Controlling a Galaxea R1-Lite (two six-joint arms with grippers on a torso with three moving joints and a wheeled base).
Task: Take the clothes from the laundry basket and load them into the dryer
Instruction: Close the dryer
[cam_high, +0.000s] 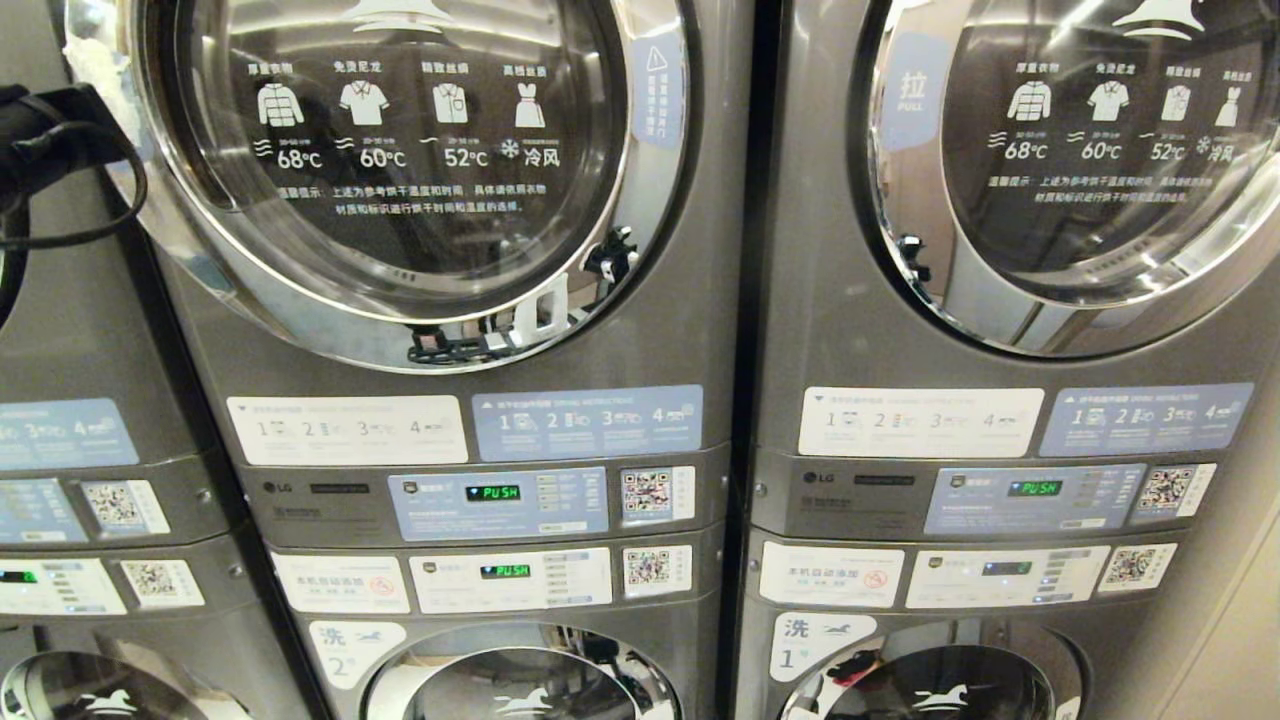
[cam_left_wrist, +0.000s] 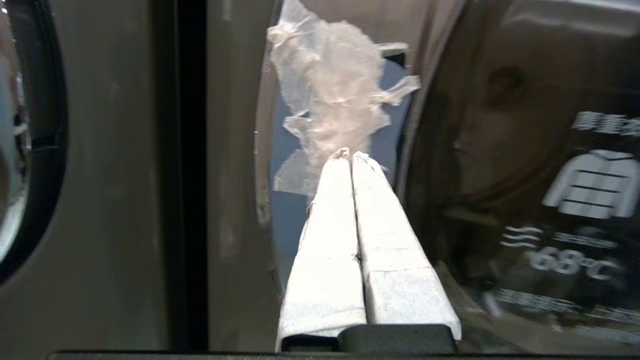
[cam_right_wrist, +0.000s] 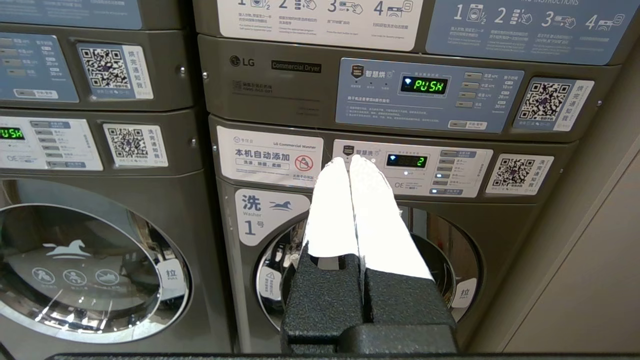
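Observation:
The dryer (cam_high: 690, 330) fills the head view, and its round glass door (cam_high: 400, 150) is closed. My left arm (cam_high: 40, 125) reaches in from the upper left beside the door's left rim. In the left wrist view my left gripper (cam_left_wrist: 350, 154) is shut with nothing in it. Its white-wrapped fingertips (cam_left_wrist: 342, 156) are just short of a crumpled piece of clear plastic (cam_left_wrist: 330, 85) stuck on the blue patch of the door rim. My right gripper (cam_right_wrist: 348, 161) is shut and empty, held low before washer number 1 (cam_right_wrist: 272, 210). The laundry basket and the clothes are out of view.
A second dryer (cam_high: 1000, 330) with a closed door (cam_high: 1090, 150) stands to the right, and another stack (cam_high: 90, 350) to the left. Control panels (cam_high: 500, 500) and washer doors (cam_high: 520, 680) sit below. A beige wall (cam_right_wrist: 590, 280) borders the right stack.

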